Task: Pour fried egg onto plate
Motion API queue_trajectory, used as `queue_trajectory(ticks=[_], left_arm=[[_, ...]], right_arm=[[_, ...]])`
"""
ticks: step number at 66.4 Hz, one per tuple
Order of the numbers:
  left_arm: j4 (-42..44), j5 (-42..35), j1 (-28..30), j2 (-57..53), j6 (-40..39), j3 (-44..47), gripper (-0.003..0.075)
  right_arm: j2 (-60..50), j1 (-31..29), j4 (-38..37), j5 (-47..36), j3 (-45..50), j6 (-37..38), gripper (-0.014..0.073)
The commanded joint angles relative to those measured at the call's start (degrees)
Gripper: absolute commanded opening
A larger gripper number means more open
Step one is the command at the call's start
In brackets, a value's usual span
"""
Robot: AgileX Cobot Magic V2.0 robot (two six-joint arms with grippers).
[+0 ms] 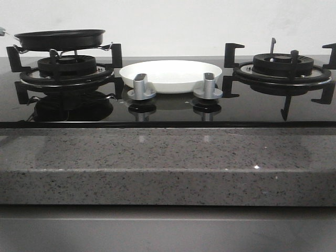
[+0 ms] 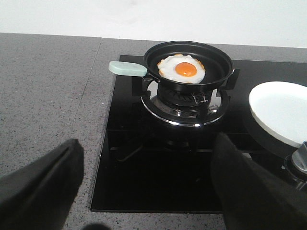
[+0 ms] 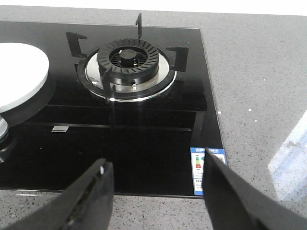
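Note:
The fried egg [image 2: 182, 69], white with an orange yolk, lies flat in a black frying pan [image 2: 218, 64] on the left burner. The pan's pale green handle [image 2: 127, 69] sticks out sideways. In the front view only the pan's side [image 1: 60, 39] shows and the egg is hidden. The white plate [image 1: 170, 73] sits bare on the black glass between the burners, beside the pan [image 2: 283, 110] [image 3: 19, 72]. My left gripper [image 2: 147, 143] hangs open over the hob's near edge, well short of the pan. My right gripper [image 3: 156, 165] is open and holds nothing, near the hob's front right corner.
The right burner [image 3: 128, 60] with its black pan supports stands bare. Two silver knobs [image 1: 142, 86] [image 1: 208, 86] rise just in front of the plate. A speckled grey counter [image 1: 168, 163] surrounds the hob. A blue energy label [image 3: 208, 170] marks the glass corner.

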Motion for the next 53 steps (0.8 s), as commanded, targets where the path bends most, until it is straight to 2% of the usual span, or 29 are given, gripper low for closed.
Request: queue_trajectory(ticks=[1, 20, 30, 43, 53], left_arm=[[-0.2, -4.2, -0.1, 0.7, -0.2, -1.5, 0.0506], [-0.3, -4.2, -0.1, 0.7, -0.2, -1.5, 0.0447], [-0.3, -4.2, -0.1, 0.7, -0.2, -1.5, 0.0422], [-0.3, -4.2, -0.1, 0.7, -0.2, -1.5, 0.0392], [-0.3, -4.2, -0.1, 0.7, -0.2, -1.5, 0.0366]], right_arm=[[0.8, -0.3, -0.8, -5.2, -1.8, -0.3, 0.044], [1.1, -0.3, 1.1, -5.2, -1.9, -0.3, 0.0435], [5.6, 0.0, 7.2, 1.0, -6.5, -0.6, 0.0423], [15.8, 3.0, 13.5, 9.1, -16.6, -10.4, 0.0423], [23.0, 8.2, 15.8, 10.6, -22.8, -16.0, 0.0423]])
